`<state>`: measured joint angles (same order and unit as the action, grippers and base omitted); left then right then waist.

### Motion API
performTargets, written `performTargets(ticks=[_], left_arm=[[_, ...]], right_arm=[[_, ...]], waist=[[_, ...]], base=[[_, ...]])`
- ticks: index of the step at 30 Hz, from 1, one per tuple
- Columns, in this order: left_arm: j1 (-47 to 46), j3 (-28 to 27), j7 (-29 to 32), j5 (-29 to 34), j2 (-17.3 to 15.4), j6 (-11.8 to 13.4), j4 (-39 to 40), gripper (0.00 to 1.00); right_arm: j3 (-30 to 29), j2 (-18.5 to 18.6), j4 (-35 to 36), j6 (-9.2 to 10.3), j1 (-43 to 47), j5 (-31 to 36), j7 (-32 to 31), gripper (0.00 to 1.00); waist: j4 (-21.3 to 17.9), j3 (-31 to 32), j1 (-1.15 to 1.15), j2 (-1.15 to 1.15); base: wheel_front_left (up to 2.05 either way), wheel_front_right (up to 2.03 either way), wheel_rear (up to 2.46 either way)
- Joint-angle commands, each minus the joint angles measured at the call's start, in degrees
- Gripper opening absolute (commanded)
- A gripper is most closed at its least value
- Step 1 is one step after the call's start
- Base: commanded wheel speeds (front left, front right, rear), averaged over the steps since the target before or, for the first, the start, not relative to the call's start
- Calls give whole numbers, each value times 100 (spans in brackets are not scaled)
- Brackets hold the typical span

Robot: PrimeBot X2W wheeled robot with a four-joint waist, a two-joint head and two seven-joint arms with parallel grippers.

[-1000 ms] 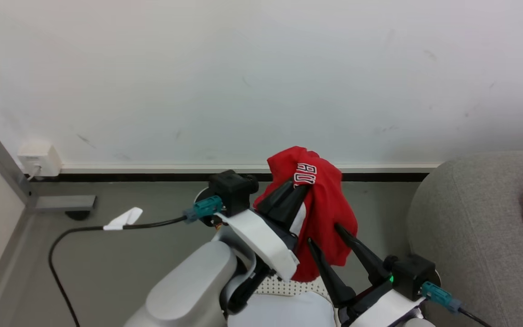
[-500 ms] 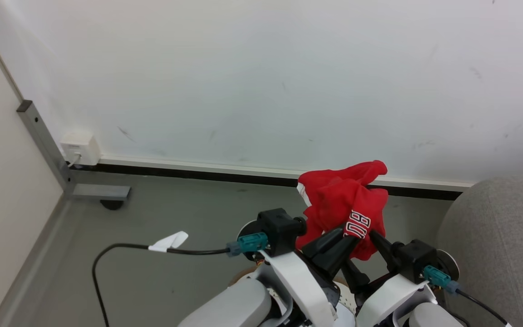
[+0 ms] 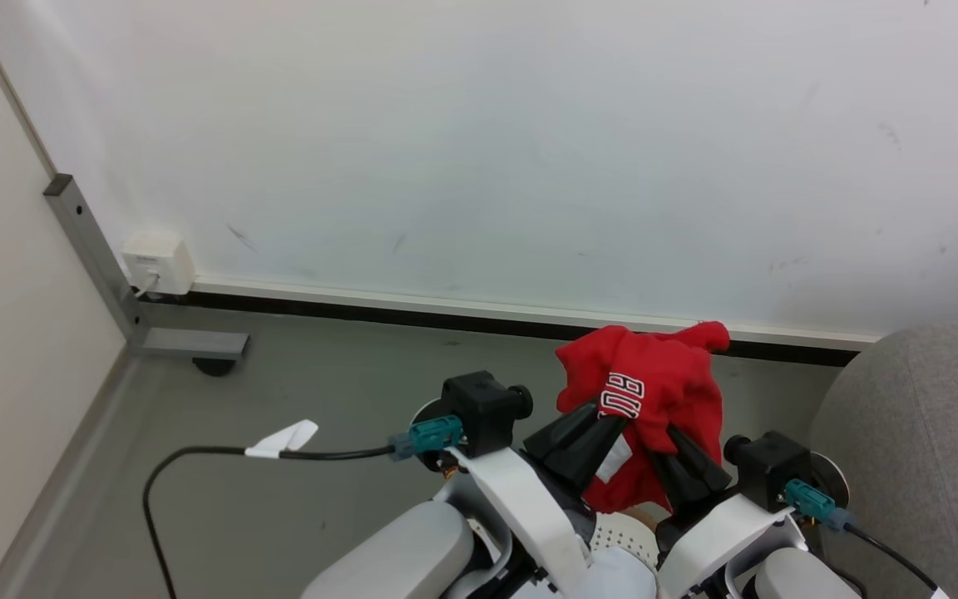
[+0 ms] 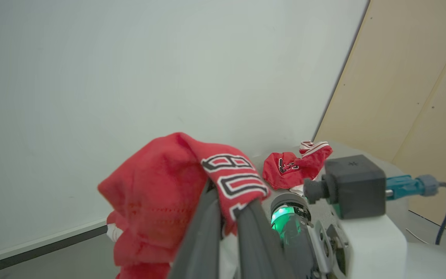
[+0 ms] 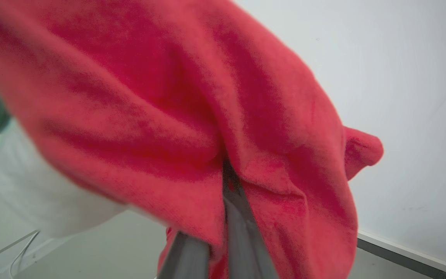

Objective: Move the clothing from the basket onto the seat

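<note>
The task is part done. One garment (image 4: 290, 167) already lies on the seat (image 3: 903, 441), seen in the left wrist view at about 1 o'clock of the fingers. A second garment (image 3: 654, 391) is in the air, clear of the basket (image 3: 622, 532), whose perforated wall peeks out at 6 o'clock below it. The seat lies at 3 o'clock of this garment, and the cloth is not yet over it.

The left gripper (image 3: 608, 424) has its fingers pressed together on the fabric just under the lettering. The right gripper (image 3: 678, 449) pinches the same garment from 4 o'clock; in its wrist view the fingers (image 5: 242, 240) sit tight together with red cloth folded over them.

What I judge is left is to carry the bundle towards 3 o'clock, set it on the seat and let go. Whether more clothing waits in the basket cannot be told, as the arms hide its inside.

A second ago the right fingers stood spread beside the hanging cloth; now they are clamped on it. Half a second ago the lettering sat lower, near the right fingers; now it faces up at 12 o'clock of the left fingers, and a white inner patch shows. The camera has also shifted, so the seat's change of place in the picture is not its own move.
</note>
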<state>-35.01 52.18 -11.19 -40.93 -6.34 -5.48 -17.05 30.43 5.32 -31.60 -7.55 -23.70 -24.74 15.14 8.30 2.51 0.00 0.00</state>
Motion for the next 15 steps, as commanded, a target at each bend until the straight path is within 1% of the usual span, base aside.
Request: performTargets(ticks=[1, 11, 12, 13, 14, 15], left_arm=[[14, -36, -36, -72, -39, 20, -35, 0], [-44, -104, -167, -2, -87, 80, -259, 0], [-41, -94, -166, 1, -79, 81, -270, 15], [-42, -93, -173, 10, -76, 90, -281, 42], [-41, -86, -186, 24, -73, 97, -287, 83], [-39, -80, -195, 31, -72, 102, -291, 100]], right_arm=[[1, 2, 34, 13, -12, -33, -1, 0], [58, 64, 327, 13, 110, -206, 0, 0], [53, 78, 350, 13, 129, -208, -1, 0], [56, 90, 372, 13, 144, -216, -1, 0], [33, 102, 398, 13, 155, -223, -1, 0], [17, 117, 433, 13, 163, -222, -1, 0]], waist=[[-15, -10, 0, 0], [-249, -63, 0, 0], [-283, -63, 0, 0], [-321, -64, 0, 0], [-359, -66, 0, 0], [-402, -73, 0, 0]], base=[[0, 0, 0], [0, 0, 0], [0, 0, 0], [0, 0, 0], [0, 0, 0], [0, 0, 0]])
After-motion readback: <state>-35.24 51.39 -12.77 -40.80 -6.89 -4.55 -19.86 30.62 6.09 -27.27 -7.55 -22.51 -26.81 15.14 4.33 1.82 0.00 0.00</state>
